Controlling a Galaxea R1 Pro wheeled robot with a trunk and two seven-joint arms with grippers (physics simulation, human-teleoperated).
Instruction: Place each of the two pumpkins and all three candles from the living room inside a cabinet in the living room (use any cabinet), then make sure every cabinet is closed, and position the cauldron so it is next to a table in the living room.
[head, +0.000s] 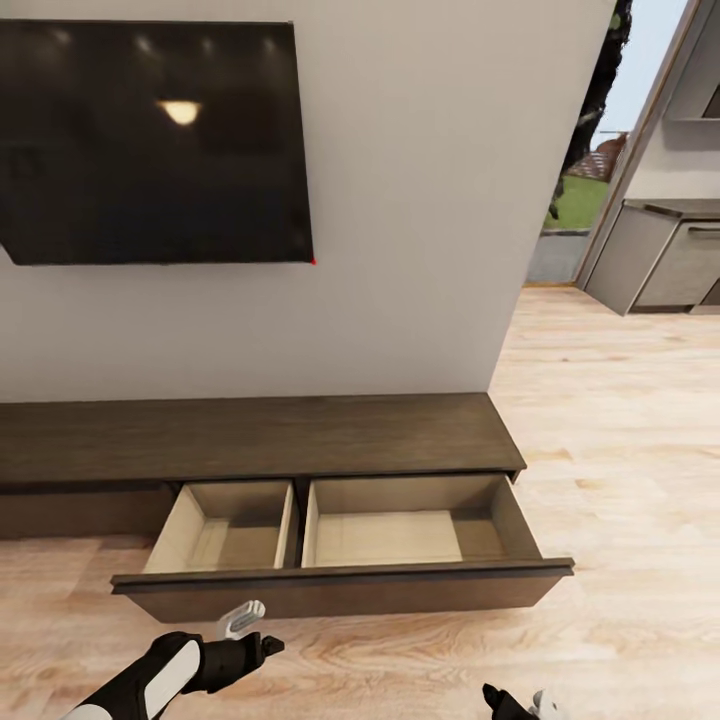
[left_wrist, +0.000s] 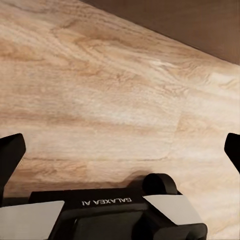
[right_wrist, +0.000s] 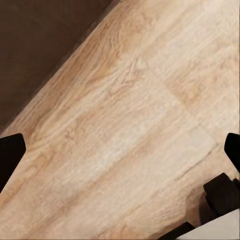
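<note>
You face the cabinet (head: 260, 435), a long, low, dark brown unit set against the pale wall (head: 400, 250) beneath the black TV (head: 150, 140). Its wide right-hand drawer (head: 340, 585) is pulled fully out over the wood floor (head: 610, 450). Inside, a divider (head: 297, 525) splits the pale interior into two compartments: a narrower one at left (head: 225, 530) and a wider one at right (head: 410, 525). Both show only bare pale boards. The drawer front to the left (head: 80, 510) sits flush with the unit.

Your left gripper (head: 255, 632) hangs just in front of the open drawer's face, near its left half, above the floor and clear of the wood. In the left wrist view its two fingertips (left_wrist: 10, 155) stand at opposite edges of the frame, spread wide with nothing between them; floor planks lie below, and the dark drawer face (left_wrist: 200, 20) crosses one corner.

Your right gripper (head: 515, 703) is at the lower edge of the head view, in front of the drawer's right half and well apart from it. In the right wrist view its fingertips (right_wrist: 10, 157) are likewise set far apart, holding nothing, over the planks, with the dark cabinet face (right_wrist: 35, 45) in one corner.

At far right, an opening (head: 590, 150) leads to grey kitchen units (head: 660, 250).
</note>
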